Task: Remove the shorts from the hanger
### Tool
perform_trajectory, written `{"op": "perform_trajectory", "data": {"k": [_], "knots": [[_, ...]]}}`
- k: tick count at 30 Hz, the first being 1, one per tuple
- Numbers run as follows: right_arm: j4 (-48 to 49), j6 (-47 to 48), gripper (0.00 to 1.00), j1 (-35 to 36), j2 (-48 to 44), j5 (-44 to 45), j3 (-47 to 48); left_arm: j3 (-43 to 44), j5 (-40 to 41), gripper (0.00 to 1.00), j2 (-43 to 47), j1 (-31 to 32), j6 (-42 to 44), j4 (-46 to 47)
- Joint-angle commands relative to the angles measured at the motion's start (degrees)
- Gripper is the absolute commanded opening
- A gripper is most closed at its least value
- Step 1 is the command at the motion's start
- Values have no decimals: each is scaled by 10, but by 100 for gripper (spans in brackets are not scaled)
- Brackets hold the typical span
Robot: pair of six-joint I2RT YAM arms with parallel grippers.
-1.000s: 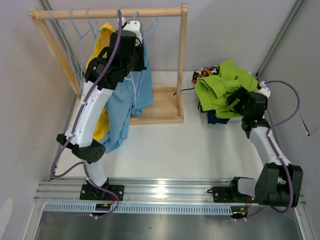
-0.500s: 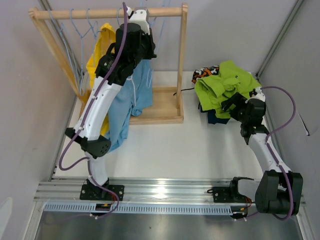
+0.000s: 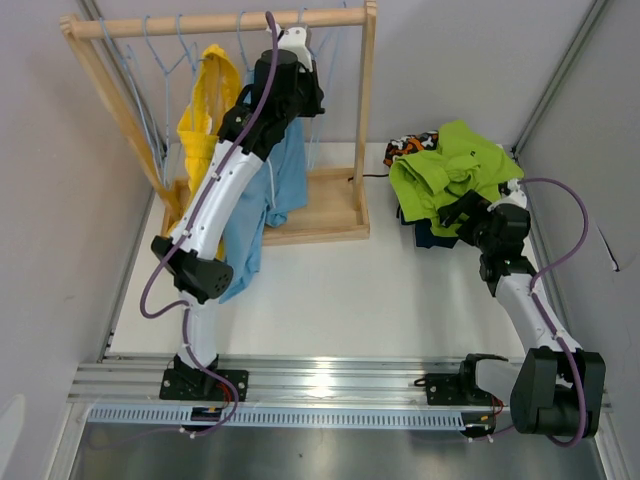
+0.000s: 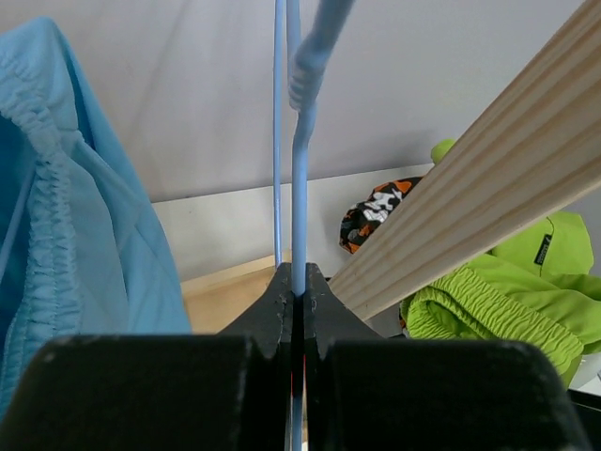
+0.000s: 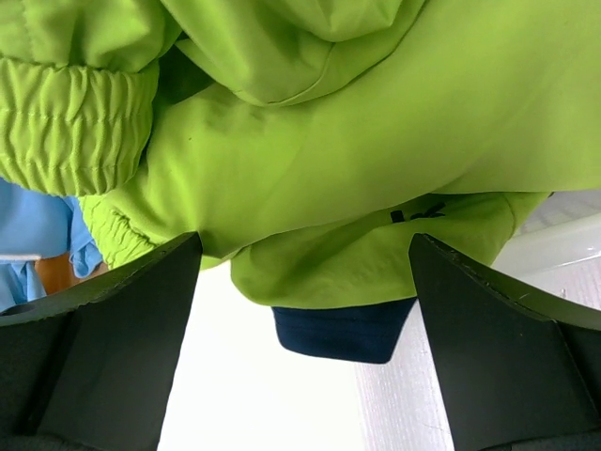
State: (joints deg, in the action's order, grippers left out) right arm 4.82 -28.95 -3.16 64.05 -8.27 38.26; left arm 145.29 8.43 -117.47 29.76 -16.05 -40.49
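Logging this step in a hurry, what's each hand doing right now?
Left hand: closed on the thin light blue hanger.
Right hand: open, holding nothing, facing the lime green fabric shorts.

Wood rack (image 3: 215, 22) on white tbl (image 3: 340, 295), far L.

L arm (image 3: 215, 195) stretched long from its base at 6 o'clock, reaching up toward 12, a touch to 1; elbow joint sits low, near the base; wrist at the far top end. L pincer (image 4: 297, 287) jaws pressed together, w/ a thin blue hanger wire (image 4: 299, 178) nipped between them. R arm (image 3: 530, 300) rises from its base toward 11 o'clock; R pincer (image 3: 455, 212) aimed approx. 10 o'clock; jaws spread wide, fingers (image 5: 103, 338) well apart.
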Motion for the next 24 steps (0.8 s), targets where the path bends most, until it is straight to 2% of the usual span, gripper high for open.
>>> {"op": "perform_trajectory", "data": {"k": [1,5,6,12,14,15,18,21,24], "knots": [[31,-7,99,8,-4,-10,-1,-26,8,0,48,21,9,9],[28,-11,100,17,-10,-4,-4,-67,19,12,108,45,21,1],[26,-12,99,21,-14,-1,-4,-84,19,21,136,54,23,-3],[3,-15,99,30,-47,29,0,-137,11,49,234,75,27,-37],[-6,-15,99,39,-54,30,4,-137,15,63,271,76,35,-51],[-9,-15,99,47,-63,29,5,-137,33,72,283,76,40,-54],[-18,-16,100,60,-80,34,7,-143,80,87,324,74,80,-52],[-28,-17,99,74,-90,41,7,-131,123,92,330,58,106,-63],[-38,-14,99,83,-100,48,8,-130,127,92,322,27,115,-76]]}}
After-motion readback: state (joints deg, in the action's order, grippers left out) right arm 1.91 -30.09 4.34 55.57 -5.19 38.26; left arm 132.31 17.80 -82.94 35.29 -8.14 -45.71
